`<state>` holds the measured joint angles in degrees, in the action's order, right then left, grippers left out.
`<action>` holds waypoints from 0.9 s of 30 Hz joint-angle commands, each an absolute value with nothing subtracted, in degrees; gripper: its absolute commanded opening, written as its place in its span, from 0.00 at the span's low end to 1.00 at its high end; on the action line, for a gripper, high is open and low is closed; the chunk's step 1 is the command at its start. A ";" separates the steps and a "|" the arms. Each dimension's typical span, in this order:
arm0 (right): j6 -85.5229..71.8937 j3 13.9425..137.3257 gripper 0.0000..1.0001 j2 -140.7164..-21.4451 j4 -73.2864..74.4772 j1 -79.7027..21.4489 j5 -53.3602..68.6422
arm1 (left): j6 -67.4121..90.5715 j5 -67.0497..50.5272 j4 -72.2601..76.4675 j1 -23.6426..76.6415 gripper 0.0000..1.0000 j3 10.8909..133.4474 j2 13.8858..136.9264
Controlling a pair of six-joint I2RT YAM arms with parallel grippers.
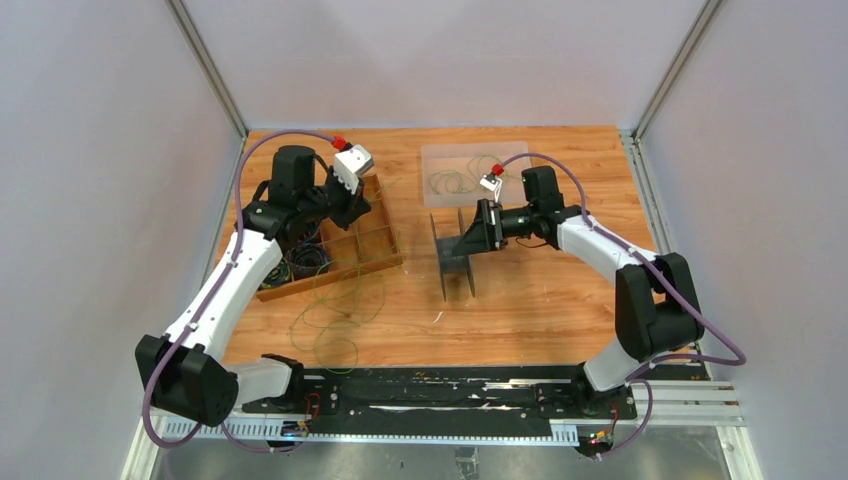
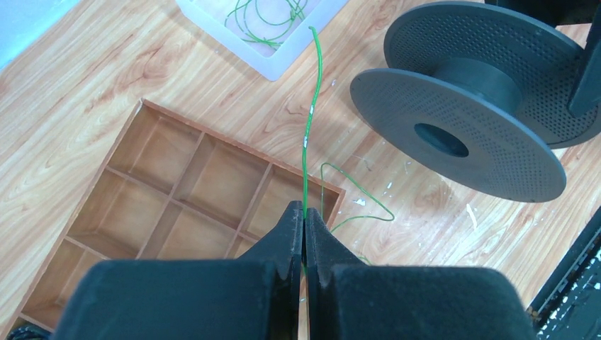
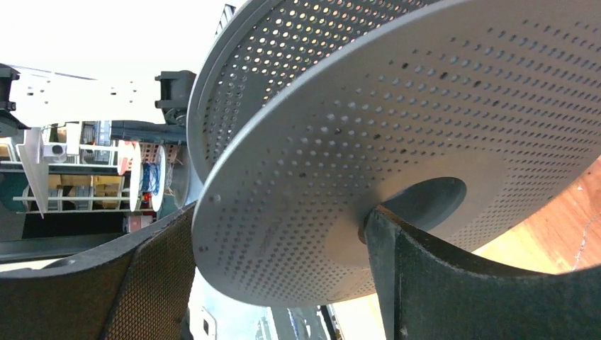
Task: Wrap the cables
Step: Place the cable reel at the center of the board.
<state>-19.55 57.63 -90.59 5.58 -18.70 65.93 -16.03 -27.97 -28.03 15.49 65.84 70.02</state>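
Note:
My left gripper [image 2: 305, 214] is shut on a thin green cable [image 2: 309, 113] that sticks up straight from its tips toward the clear tray. In the top view this gripper [image 1: 355, 208] hangs over the right part of the wooden divider tray [image 1: 385, 262]. More of the cable lies in loose loops [image 1: 335, 310] on the table in front of that tray. My right gripper [image 3: 280, 216] grips a grey perforated spool [image 3: 397, 142], one finger at the flange rim and one at the hub hole. In the top view it [image 1: 478, 232] holds the spool [image 1: 450, 258] from the right.
A clear plastic tray [image 1: 432, 160] with more green cable loops [image 1: 452, 182] stands at the back centre, also in the left wrist view [image 2: 273, 64]. The wooden tray [image 2: 177, 184] has several compartments; its left cells hold dark cord bundles [image 1: 300, 262]. The spool [image 2: 461, 106] lies right of the held cable.

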 commanded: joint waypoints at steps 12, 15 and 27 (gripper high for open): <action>-13.59 59.19 0.81 -87.11 12.95 -16.31 62.91 | -16.27 -29.87 -28.04 15.21 0.00 65.88 69.44; -11.79 60.53 0.81 -85.56 16.19 -16.31 60.33 | -16.27 -30.01 -28.04 15.21 0.00 65.96 69.46; -4.05 65.25 0.78 -80.88 29.53 -19.37 46.22 | -17.91 -31.32 -28.85 15.19 0.00 68.52 71.06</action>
<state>-8.86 62.76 -82.43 21.43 -17.45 54.46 -16.73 -29.71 -28.42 15.49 65.93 70.08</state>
